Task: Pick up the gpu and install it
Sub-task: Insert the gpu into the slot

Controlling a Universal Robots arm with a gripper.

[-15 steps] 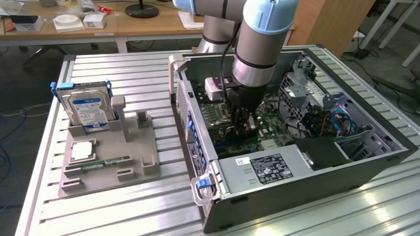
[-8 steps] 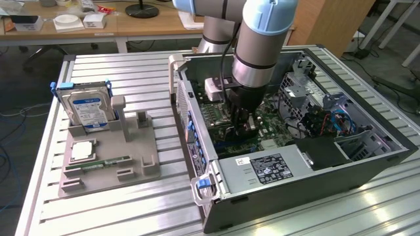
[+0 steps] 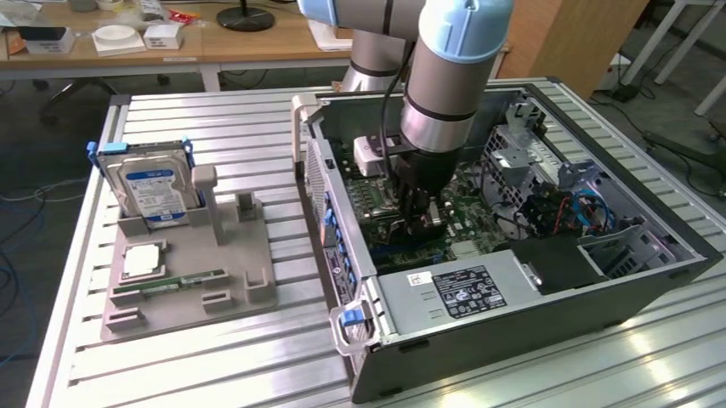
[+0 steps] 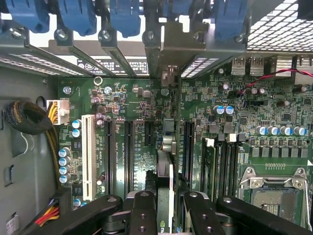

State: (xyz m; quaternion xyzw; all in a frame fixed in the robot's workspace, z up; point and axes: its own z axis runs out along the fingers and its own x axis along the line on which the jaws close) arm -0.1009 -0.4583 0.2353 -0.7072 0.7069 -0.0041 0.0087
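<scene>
One gripper clamps gpu edge-on over motherboard slots (blue latches near bracket end).

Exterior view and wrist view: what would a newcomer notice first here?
The arm reaching down into the open computer case, its gripper shut on the gpu, held edge-on over the green motherboard. On the exterior view's left, a hard drive stands upright in a grey holder.

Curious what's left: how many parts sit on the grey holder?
3: hard drive standing at the far end, square chip in the middle, green memory stick nearest the camera.
</scene>
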